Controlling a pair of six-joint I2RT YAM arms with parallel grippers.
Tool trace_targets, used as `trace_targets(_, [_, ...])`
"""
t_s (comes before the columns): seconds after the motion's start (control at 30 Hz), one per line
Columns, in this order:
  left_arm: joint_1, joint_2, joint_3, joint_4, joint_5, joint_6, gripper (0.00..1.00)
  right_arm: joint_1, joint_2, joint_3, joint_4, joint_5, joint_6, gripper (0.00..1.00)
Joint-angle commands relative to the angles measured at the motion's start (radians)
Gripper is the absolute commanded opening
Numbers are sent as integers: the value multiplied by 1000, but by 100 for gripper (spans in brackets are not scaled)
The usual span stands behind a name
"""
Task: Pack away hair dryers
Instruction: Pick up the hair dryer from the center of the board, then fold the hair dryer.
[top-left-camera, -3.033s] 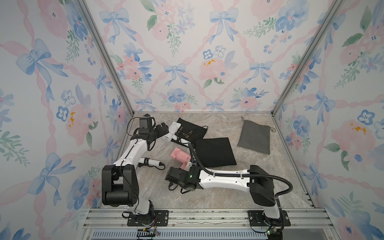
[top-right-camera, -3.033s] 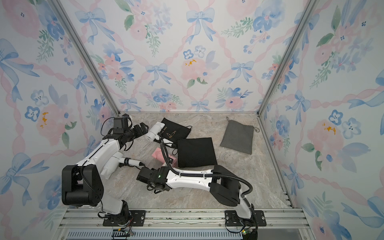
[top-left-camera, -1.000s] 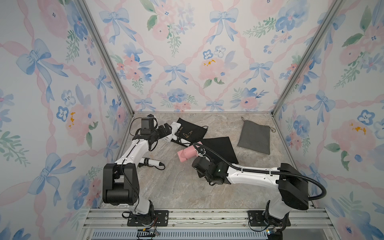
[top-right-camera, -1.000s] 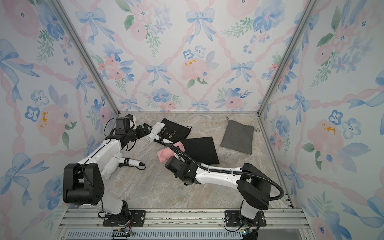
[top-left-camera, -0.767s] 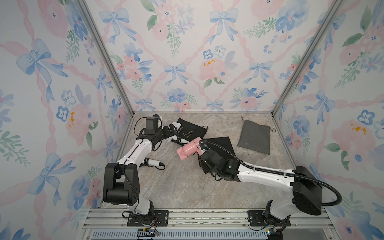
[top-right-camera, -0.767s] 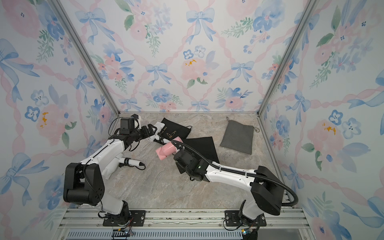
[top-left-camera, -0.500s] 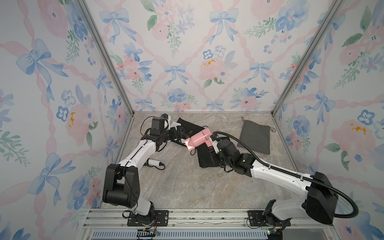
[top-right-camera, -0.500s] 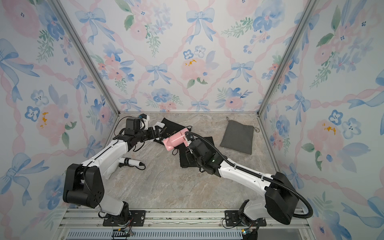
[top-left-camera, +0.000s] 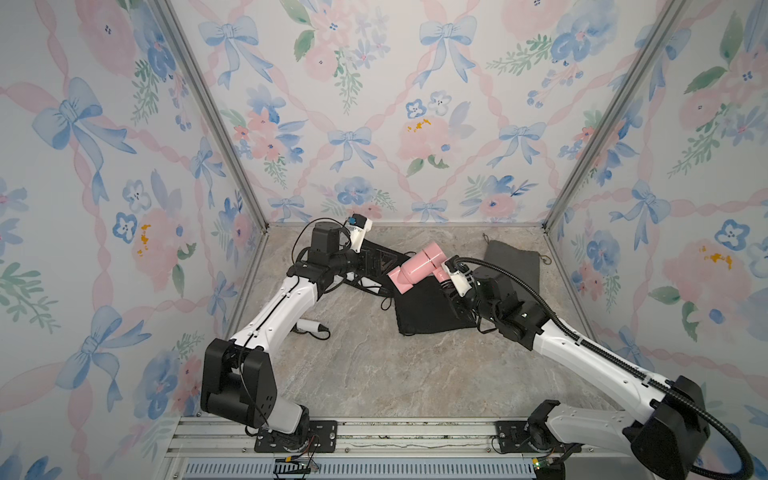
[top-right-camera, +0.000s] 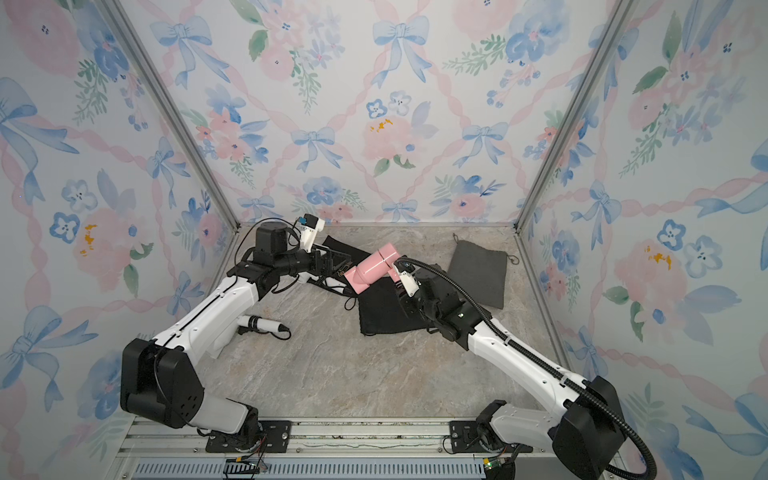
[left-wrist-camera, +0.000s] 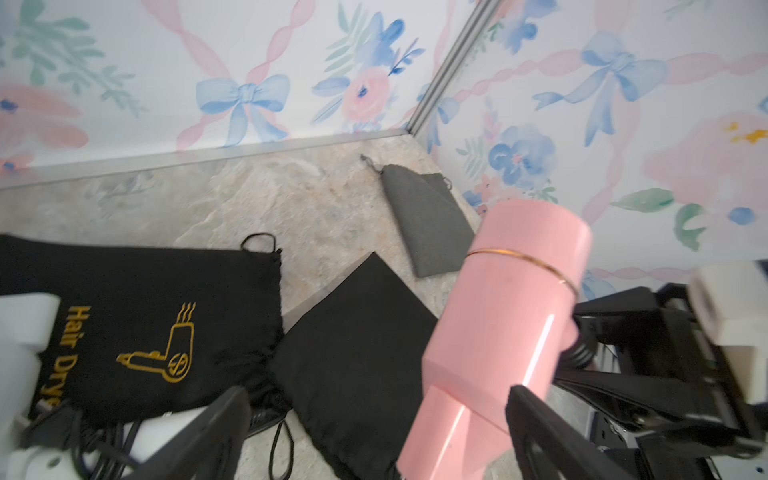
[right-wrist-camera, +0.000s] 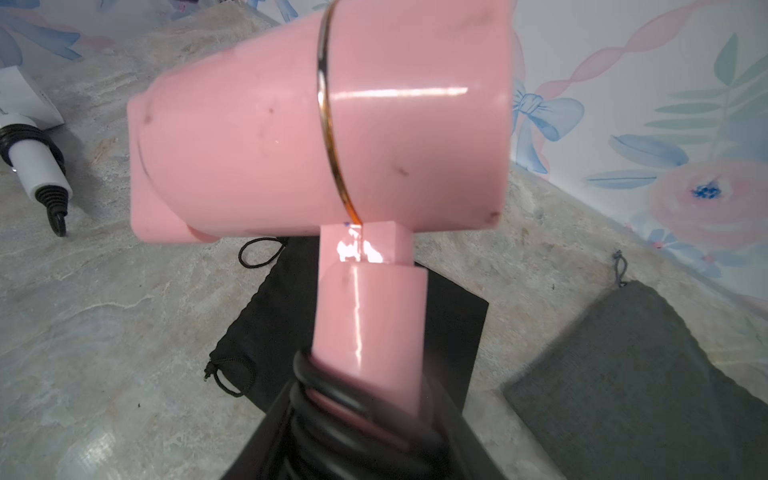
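Observation:
My right gripper (top-left-camera: 444, 281) (right-wrist-camera: 365, 399) is shut on the cord-wrapped handle of the pink hair dryer (top-left-camera: 417, 268) (top-right-camera: 374, 266) (right-wrist-camera: 324, 124), holding it off the table above the plain black pouch (top-left-camera: 428, 311). Its narrow front end points at my left gripper (top-left-camera: 374, 264) (left-wrist-camera: 380, 415), which stands open, and sits close by one left finger (left-wrist-camera: 540, 419). A white hair dryer (top-left-camera: 309, 326) (top-right-camera: 259, 322) lies on the table beside the left arm. Another white body with dark cords (left-wrist-camera: 162, 428) shows under the left gripper, mostly hidden.
A black pouch printed "Hair Dryer" (left-wrist-camera: 145, 316) (top-left-camera: 384, 257) lies flat under the left gripper. The grey pouch (top-left-camera: 513, 266) (left-wrist-camera: 424, 220) lies at the back right near the wall. Enclosure walls stand on three sides.
The right arm has lifted the pink dryer off the table and carried it back and right, above the black pouch. The left gripper has swung right to meet it, staying open.

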Motion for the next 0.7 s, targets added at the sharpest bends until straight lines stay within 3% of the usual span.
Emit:
trace_targets(0.0, [-4,24,71,-13,156,54,98,-14,-21,-1,16,-49,-111,28])
trace_targets(0.2, [-48,42,107,-64,228,131,98,-17,-32,12,35,-49,-189,27])
trace_targets(0.5, [-149,73,170,-189,94,270,97,-20,-61,30,39,-85,-269,27])
trace_targets(0.67, [-169,94,205,-230,109,294,97,-19,-82,22,72,-127,-292,28])
